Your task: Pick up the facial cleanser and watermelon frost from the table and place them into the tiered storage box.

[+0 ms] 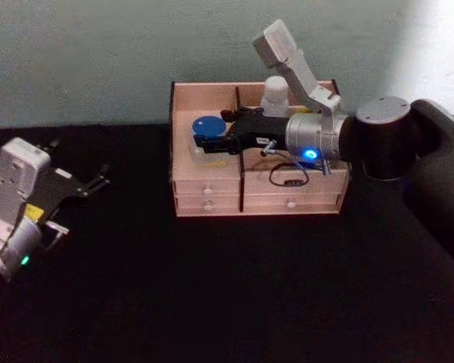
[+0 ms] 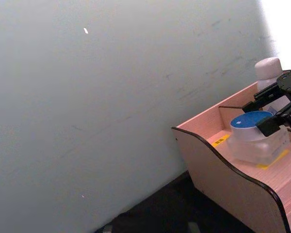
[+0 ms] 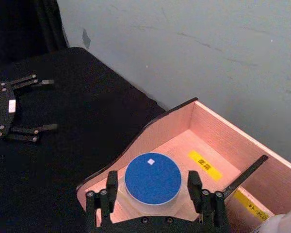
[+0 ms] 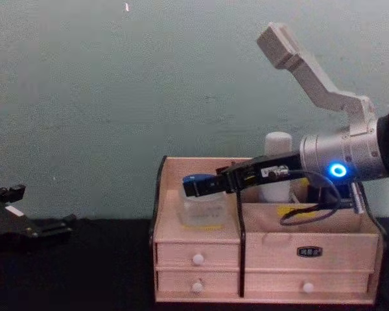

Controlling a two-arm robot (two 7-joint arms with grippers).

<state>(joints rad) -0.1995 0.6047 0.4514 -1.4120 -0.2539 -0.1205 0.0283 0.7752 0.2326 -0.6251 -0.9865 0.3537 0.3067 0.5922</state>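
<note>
1. Sitting in the box's (image 1: 212,189) front left compartment, the jar (image 3: 152,182) looks light and rigid, its frosted wall likely slick; the sides just under the blue lid are the place to hold it.
2. Right gripper (image 3: 153,194) straddles it, jaws wide on either side, not visibly pressing.
3. Cleanser (image 4: 278,165) stands upright in the rear right compartment.
4. Left gripper (image 1: 98,181) idles over the bench (image 1: 212,302), jaws spread.

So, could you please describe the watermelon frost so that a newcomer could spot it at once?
Find the tiered storage box, pink wood against the wall. In its left compartment sits the watermelon frost, between the open fingers of the right tool. It is squat, clear and blue-lidded, unlike the tall white facial cleanser behind the divider.
</note>
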